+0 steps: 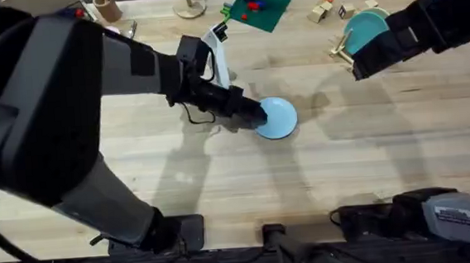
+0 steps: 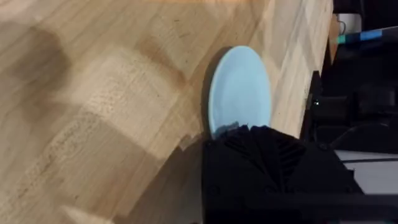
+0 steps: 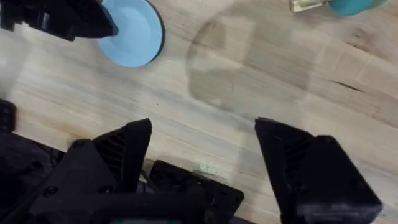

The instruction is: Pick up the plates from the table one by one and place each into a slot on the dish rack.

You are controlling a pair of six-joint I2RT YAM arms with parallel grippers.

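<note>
Two of three done: the teal and cream plates stand in the dish rack (image 1: pixel 341 48) near the table's (image 1: pixel 221 174) far right corner below my spread right gripper (image 3: pixel 202 149), while my left gripper (image 1: pixel 255 118) meets the pale blue plate (image 1: pixel 279 117) mid-table, grip undeterminable.

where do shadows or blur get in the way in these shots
Overhead: the left arm looms large, dark and blurred, and soft arm shadows fall on the table below the pale blue plate. Left wrist: a dark shadow edges that plate. Right wrist: a round grey shadow lies on the wood.
</note>
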